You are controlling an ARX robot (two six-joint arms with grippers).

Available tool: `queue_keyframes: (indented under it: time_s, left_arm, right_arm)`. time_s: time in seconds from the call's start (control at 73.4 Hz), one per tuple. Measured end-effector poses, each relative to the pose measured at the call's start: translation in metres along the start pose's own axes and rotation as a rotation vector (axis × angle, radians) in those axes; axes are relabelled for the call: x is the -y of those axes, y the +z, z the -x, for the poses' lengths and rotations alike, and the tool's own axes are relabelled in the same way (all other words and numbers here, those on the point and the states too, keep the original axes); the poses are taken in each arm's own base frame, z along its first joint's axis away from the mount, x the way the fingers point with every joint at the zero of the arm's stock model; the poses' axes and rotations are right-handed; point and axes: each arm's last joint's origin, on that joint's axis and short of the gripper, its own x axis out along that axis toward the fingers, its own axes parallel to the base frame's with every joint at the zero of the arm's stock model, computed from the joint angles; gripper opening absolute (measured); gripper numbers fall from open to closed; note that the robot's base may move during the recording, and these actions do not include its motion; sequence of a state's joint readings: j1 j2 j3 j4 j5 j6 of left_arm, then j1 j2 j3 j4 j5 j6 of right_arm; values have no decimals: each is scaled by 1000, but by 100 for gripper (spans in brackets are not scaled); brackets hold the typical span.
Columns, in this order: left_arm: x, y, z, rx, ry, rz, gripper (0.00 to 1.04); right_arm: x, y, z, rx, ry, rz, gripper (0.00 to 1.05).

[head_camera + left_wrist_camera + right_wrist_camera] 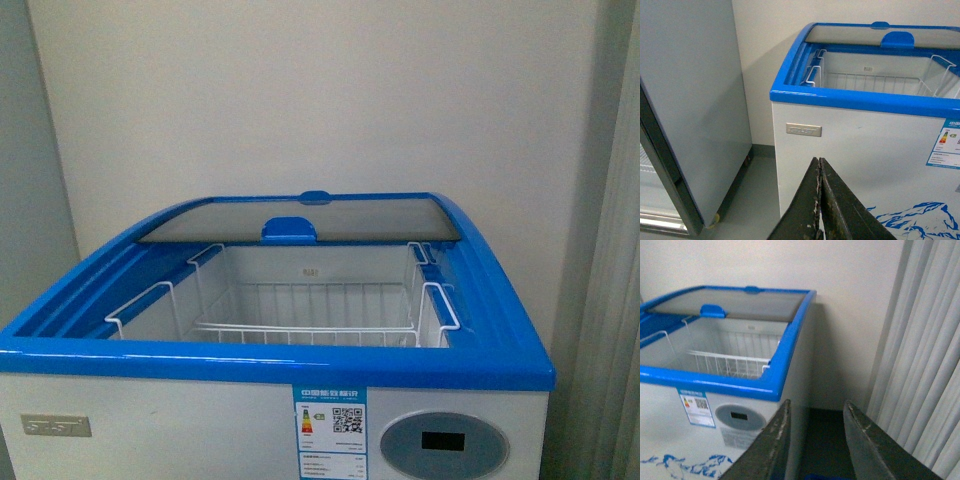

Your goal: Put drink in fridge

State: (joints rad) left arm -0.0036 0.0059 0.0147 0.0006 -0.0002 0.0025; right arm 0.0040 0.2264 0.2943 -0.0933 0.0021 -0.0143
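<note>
No drink shows in any of the 3 views, so its place cannot be told. The front view shows neither arm. The fridge [150,425] fills the lower part of that view, its white front cut off at the bottom edge, but nearly all of the oval grey display panel [443,443] and most of the energy label [330,433] can be seen; the print on the label is too small to read. The small nameplate [56,427] at the front's left is blurred. The glass lid [300,220] is slid to the back, its blue handle [289,229] at its front edge, and the chest stands open, with a white wire basket [310,325] hanging inside. The floor of the chest is hidden below the basket and the blue rim.

In the left wrist view the left tool [819,200] has its 2 dark fingers pressed together, nothing between them, the tips pointing at the white front of the fridge below the blue rim. Part of the blue mountain decal [910,215] shows at the lower edge, cut off. A tall grey cabinet [690,110] stands beside the fridge, only partly in frame.

In the right wrist view the right tool [815,417] has its fingers apart and holds nothing; it sits low, near the fridge's front right corner, with a pale curtain [925,355] on its other side
</note>
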Motion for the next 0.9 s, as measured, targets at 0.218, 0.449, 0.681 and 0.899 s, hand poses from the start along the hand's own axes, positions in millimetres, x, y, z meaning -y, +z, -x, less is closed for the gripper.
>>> queue_keyframes:
  time_s: [0.218,0.449,0.681,0.899]
  left_arm:
    - [0,0,0,0,-1,0,3]
    - [0,0,0,0,0,0,3]
    - [0,0,0,0,0,0,3]
    - [0,0,0,0,0,0,3]
  right_arm:
    - [0,-31,0,14,1,-3,3]
    - [-1,-45,1,19,1,-3,3]
    - [-1,-55,0,18,1,-3,3]
    - [-1,-61,0,18,1,-3,3]
